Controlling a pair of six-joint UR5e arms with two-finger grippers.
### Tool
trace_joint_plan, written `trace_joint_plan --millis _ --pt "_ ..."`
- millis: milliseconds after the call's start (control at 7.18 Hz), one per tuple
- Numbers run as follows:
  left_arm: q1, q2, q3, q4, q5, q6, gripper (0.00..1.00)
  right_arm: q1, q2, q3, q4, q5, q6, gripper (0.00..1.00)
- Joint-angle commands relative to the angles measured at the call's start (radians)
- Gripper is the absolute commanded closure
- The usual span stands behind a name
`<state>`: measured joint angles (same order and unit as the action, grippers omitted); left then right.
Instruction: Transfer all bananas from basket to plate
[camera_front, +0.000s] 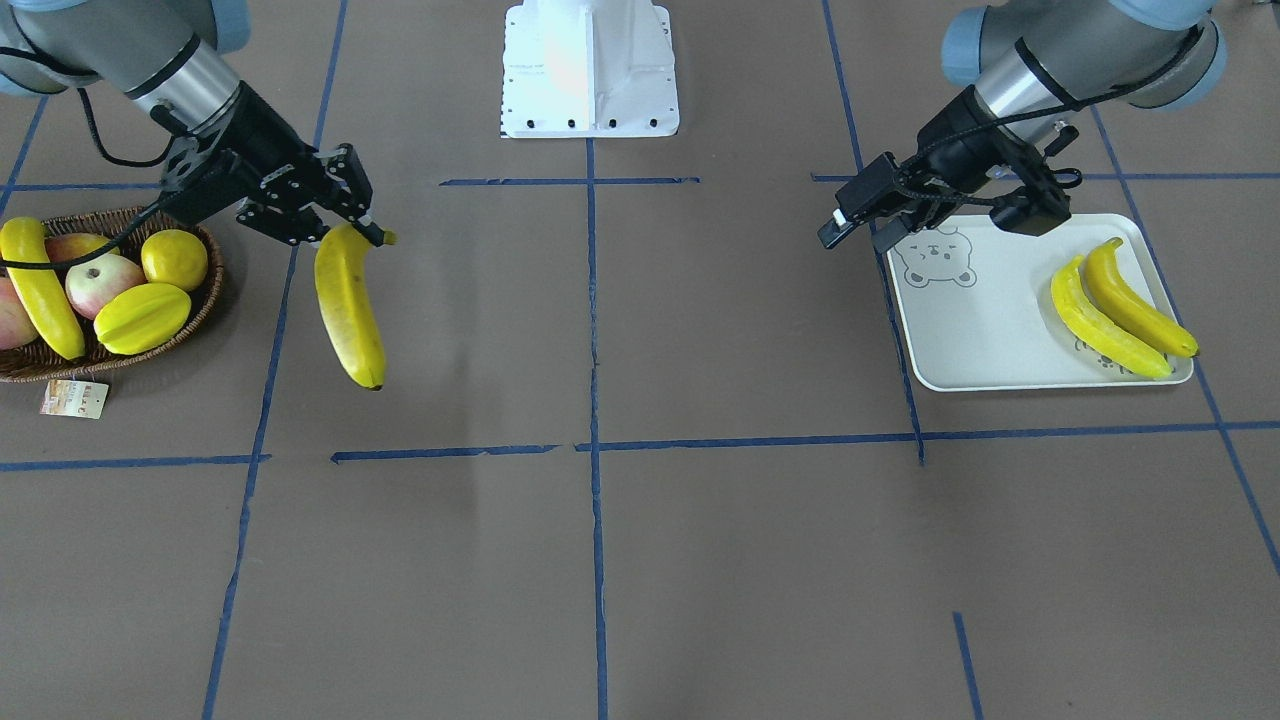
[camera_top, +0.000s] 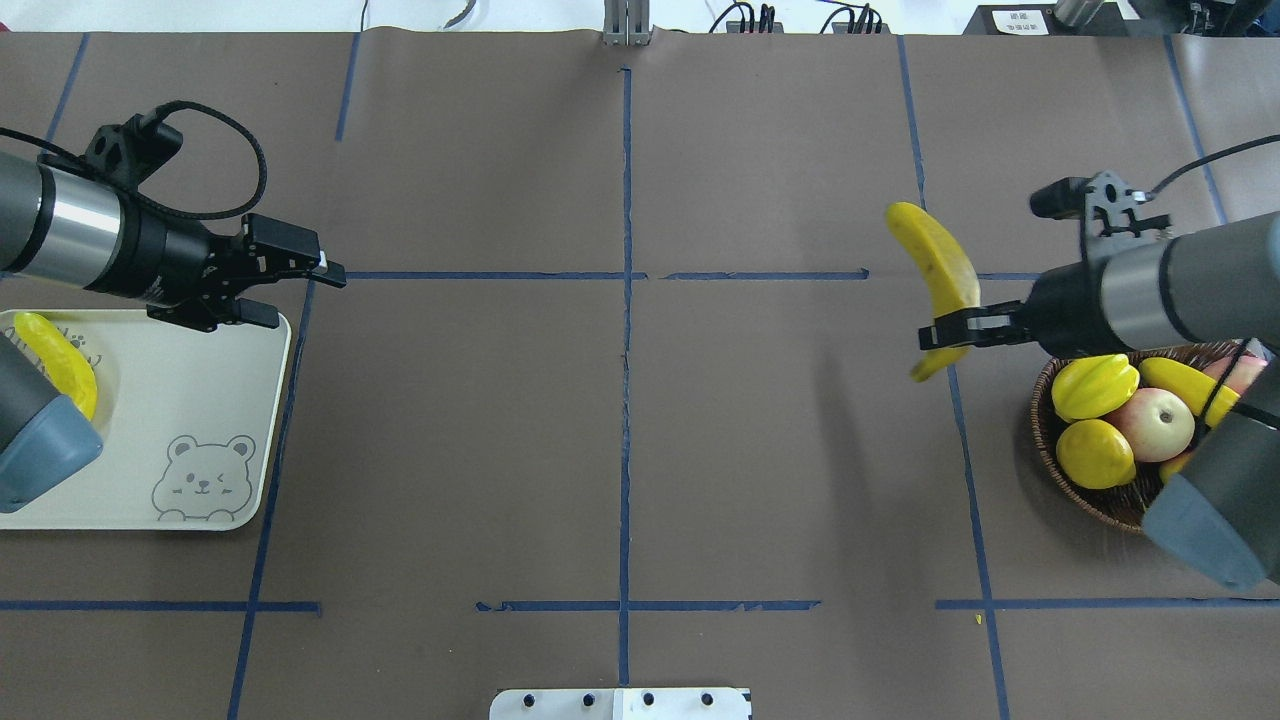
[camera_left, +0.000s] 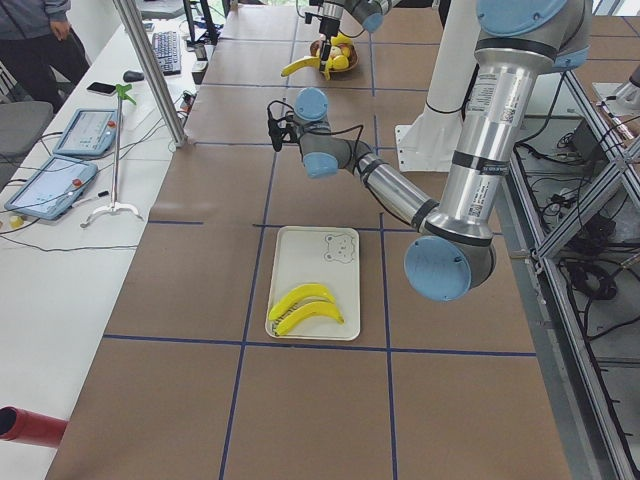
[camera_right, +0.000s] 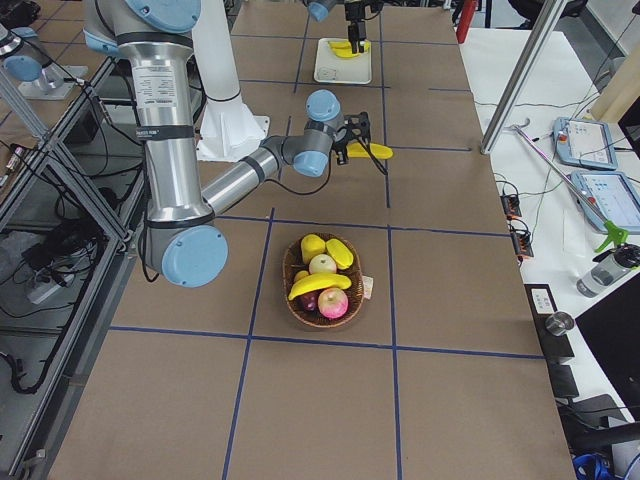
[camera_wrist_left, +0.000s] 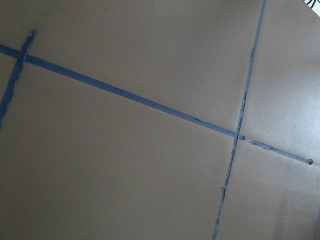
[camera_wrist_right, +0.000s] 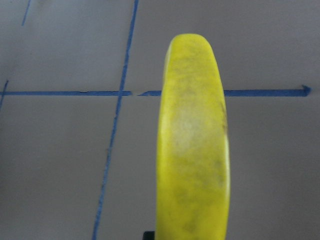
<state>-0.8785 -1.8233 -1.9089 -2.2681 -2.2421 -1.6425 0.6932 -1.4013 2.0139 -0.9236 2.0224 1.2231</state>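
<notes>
My right gripper (camera_front: 365, 225) is shut on the stem end of a yellow banana (camera_front: 350, 305) and holds it in the air beside the wicker basket (camera_front: 205, 310). The banana hangs over the brown table and takes up the middle of the right wrist view (camera_wrist_right: 192, 150). One more banana (camera_front: 40, 285) lies in the basket. Two bananas (camera_front: 1120, 312) lie side by side on the pale bear-face plate (camera_front: 980, 340). My left gripper (camera_front: 858, 235) is open and empty above the plate's inner edge (camera_top: 285, 340). In the overhead view my left arm partly hides the plate's bananas (camera_top: 60, 360).
The basket also holds two apples (camera_front: 100, 280), a ridged starfruit (camera_front: 142, 318) and a round citrus (camera_front: 174, 258). A paper tag (camera_front: 74, 398) lies at its front. The white robot base (camera_front: 590, 70) stands at the table's middle edge. Blue tape lines cross the table.
</notes>
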Motion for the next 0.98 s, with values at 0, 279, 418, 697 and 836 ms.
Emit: trace_joint_plan --millis 0,279,418,697,836 --pt "0.027 -0.078 0.002 0.011 0.04 -0.094 0.0 -0.154 0.143 0.005 0.0 -0.176 0.161 1.0" --pt "0.058 -0.108 0.014 0.013 0.062 -0.157 0.0 -0.26 0.226 -0.004 0.0 -0.314 0.229 1.0" --pt "0.068 -0.152 0.03 0.015 0.077 -0.204 0.0 -0.305 0.246 -0.014 0.0 -0.376 0.249 1.0" --pt "0.076 -0.212 0.063 0.018 0.079 -0.302 0.0 -0.337 0.335 -0.075 0.0 -0.413 0.248 1.0" --pt "0.088 -0.218 0.065 0.018 0.079 -0.304 0.0 -0.349 0.362 -0.095 0.0 -0.416 0.248 1.0"
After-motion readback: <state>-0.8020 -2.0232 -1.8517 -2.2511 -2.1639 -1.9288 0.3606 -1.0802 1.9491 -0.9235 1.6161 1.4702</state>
